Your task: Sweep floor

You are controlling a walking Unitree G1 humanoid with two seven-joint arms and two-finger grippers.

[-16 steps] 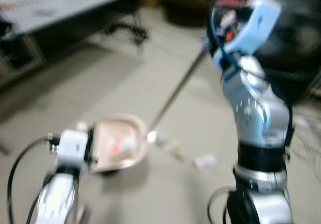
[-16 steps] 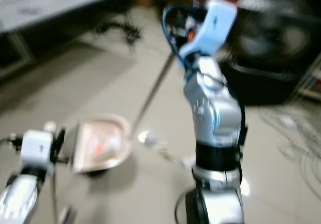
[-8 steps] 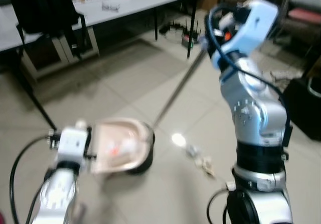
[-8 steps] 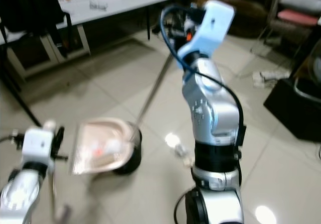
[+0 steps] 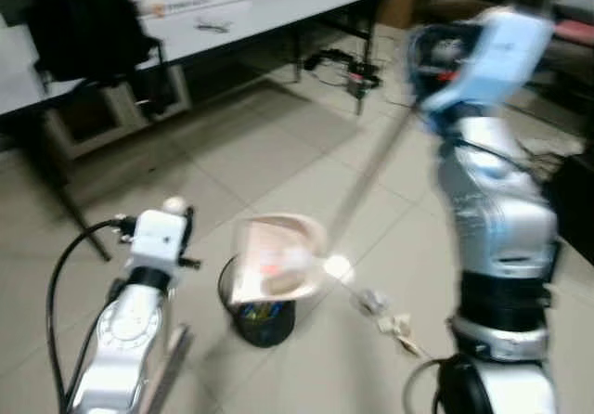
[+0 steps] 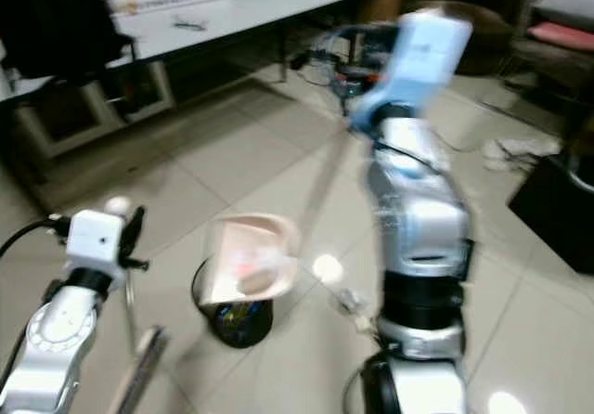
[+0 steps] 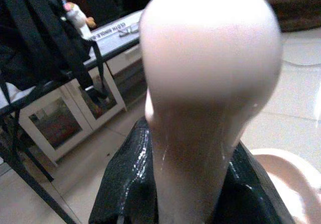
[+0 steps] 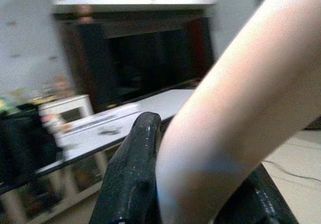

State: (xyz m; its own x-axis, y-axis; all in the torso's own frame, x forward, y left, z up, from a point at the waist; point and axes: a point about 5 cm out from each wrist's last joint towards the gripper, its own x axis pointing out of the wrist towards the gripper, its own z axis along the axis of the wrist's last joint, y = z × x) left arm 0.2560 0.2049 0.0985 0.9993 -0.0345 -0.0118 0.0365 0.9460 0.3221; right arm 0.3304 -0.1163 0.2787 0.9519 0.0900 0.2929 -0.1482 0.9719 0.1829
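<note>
The left gripper (image 7: 193, 184) is pinching the pale pink handle of the broom (image 5: 274, 258), its black fingers (image 7: 125, 184) pressing against both sides of the stem. The dustpan is tilting over a small black bin (image 5: 263, 316) standing on the tiled floor (image 5: 232, 168), with something reddish, blurred, lying in the pan. The right gripper (image 8: 198, 189) is clamping the dustpan handle (image 5: 371, 177), which is slanting down from the raised right arm toward the pan. A few pale scraps of litter (image 5: 385, 310) are lying on the tiles near the bin. A long grey worktop (image 5: 232, 6) is standing behind, with a black bag (image 5: 83, 24) hanging at its edge.
</note>
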